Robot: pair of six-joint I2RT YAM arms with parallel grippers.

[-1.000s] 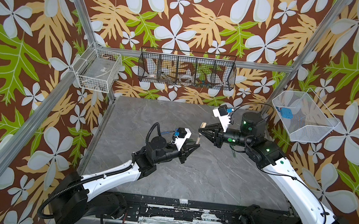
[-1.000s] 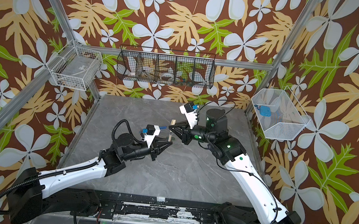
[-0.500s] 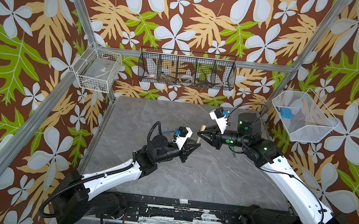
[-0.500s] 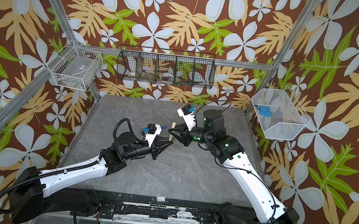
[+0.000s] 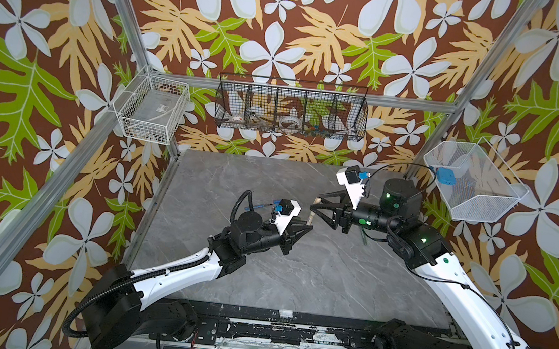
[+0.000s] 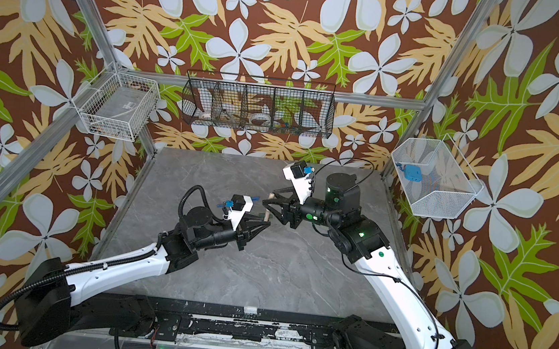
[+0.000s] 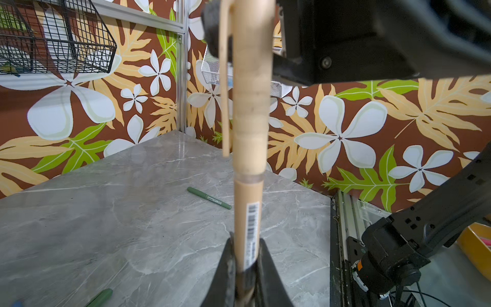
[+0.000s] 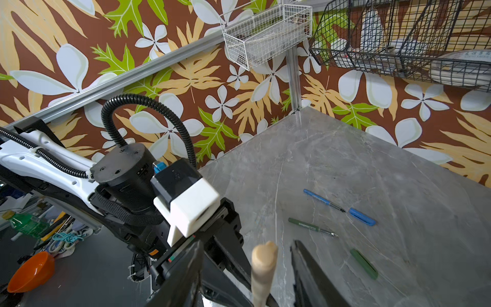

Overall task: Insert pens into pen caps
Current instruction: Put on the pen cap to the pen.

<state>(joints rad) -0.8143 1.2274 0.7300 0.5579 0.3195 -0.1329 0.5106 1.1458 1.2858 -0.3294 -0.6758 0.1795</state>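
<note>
Left wrist view shows the left hand (image 7: 246, 239) clamped on the lower barrel of the tan pen (image 7: 248, 202); the tan cap (image 7: 251, 106) sits over the front end of this pen, with its clip along one side; the pen is held in the air above the bench (image 7: 106, 226), between the two arms. In the right wrist view the right hand (image 8: 247, 245) has its jaws apart, one on each side of the closed end of the cap, and a gap shows on both sides. On the bench in the same view lie a blue pen (image 8: 322, 200), its bare tip pointing to a blue cap (image 8: 362, 217) just beside it; a green pen (image 8: 310, 227) with bare tip; and a green cap (image 8: 364, 263) near it but apart.
</note>
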